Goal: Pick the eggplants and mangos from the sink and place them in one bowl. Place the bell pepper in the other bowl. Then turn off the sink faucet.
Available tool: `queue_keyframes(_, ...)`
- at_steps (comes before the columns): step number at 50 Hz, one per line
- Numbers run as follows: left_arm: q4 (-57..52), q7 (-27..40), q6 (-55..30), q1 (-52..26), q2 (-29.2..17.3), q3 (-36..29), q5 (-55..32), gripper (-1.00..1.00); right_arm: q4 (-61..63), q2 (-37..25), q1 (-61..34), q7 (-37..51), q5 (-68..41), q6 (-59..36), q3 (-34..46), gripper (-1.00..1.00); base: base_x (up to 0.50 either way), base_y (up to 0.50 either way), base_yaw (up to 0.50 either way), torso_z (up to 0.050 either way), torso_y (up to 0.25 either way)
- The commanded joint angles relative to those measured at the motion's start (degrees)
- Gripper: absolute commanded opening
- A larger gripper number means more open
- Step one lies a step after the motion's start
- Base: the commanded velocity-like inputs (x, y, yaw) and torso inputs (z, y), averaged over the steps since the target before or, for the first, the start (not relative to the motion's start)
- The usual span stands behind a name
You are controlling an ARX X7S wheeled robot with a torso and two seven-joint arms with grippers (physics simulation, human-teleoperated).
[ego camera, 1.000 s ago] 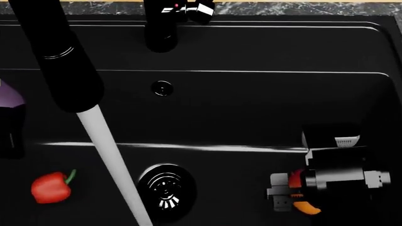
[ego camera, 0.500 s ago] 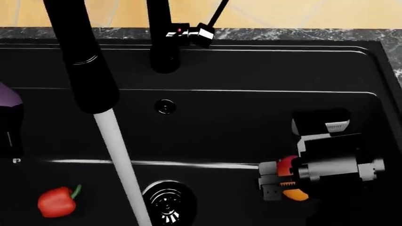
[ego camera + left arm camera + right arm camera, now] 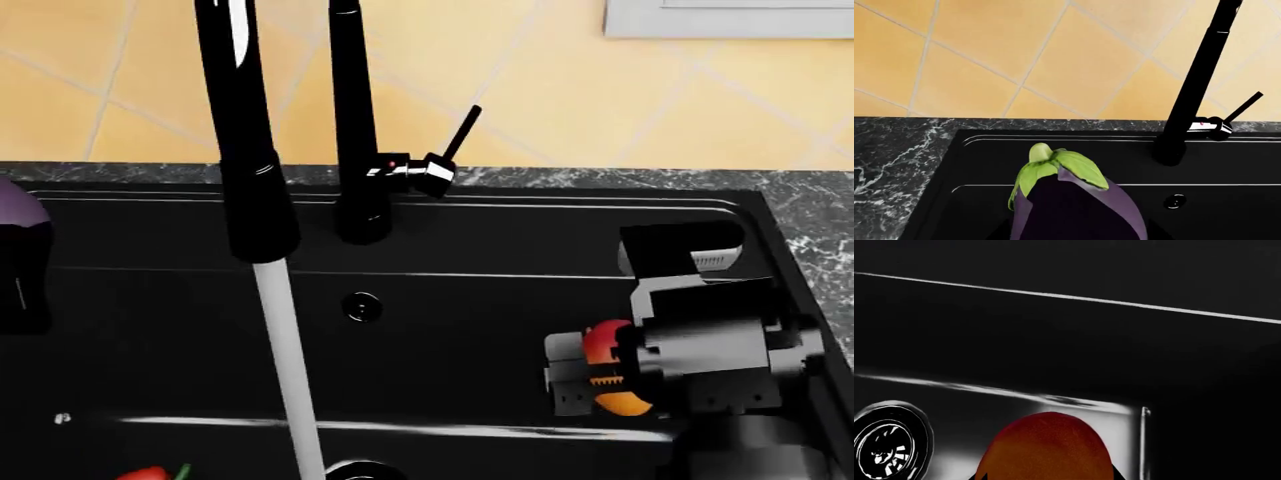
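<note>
My right hand point(image 3: 597, 375) grips the mango point(image 3: 611, 345) above the sink point(image 3: 534, 230); my left hand grips the eggplant point(image 3: 1077, 210). I should lift both straight, clearing the rim.

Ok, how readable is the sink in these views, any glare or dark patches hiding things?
Head view: black sink swallows detail, only rim highlights show; pepper cropped at the edge. Right wrist view: mostly black, mango and drain legible. Left wrist view: bright, eggplant clear.
</note>
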State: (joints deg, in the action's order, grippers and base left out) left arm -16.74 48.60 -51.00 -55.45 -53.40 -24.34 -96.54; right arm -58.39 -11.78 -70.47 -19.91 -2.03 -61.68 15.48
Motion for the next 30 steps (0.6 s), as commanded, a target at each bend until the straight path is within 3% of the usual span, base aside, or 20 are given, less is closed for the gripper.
queue_keyframes(1,1.0,0.8,0.4,-0.3,1.0,0.6,0.4,-1.0,4.1,0.1,1.0,-1.1,0.2,-1.9,-0.9,-1.0,0.0,0.0,0.0,0.003,0.25)
queue_keyframes(8,1.9,0.4,0.7,-0.5,0.9,0.8,0.6,-1.0,8.5,-0.4,2.4,0.9,-0.1,-3.0,-2.6,-1.0,0.0,0.0,0.0,0.002,0.16)
queue_keyframes(12,2.3,-0.3,0.9,-0.7,1.2,0.7,1.3,-1.0,26.5,-1.6,6.7,1.8,-2.2,-7.4,-6.6,-1.0,0.0,0.0,0.0,0.0,0.0)
queue_keyframes(16,2.2,-1.0,0.7,-0.7,1.2,0.2,2.8,-1.0,43.1,-2.3,8.8,1.7,-3.8,-18.1,-8.1,-1.0,0.0,0.0,0.0,0.0,0.0)
queue_keyframes(25,2.8,-1.4,0.0,-1.1,0.8,-0.4,3.5,-1.0,60.0,-3.7,7.2,1.4,-6.5,-28.2,-7.2,-1.0,0.0,0.0,0.0,0.0,0.0)
queue_keyframes(30,1.5,-1.8,0.1,-0.7,0.8,-0.6,4.0,-1.0,69.8,-7.0,8.9,8.4,-15.3,-28.2,-10.4,-1.0,0.0,0.0,0.0,0.0,0.0)
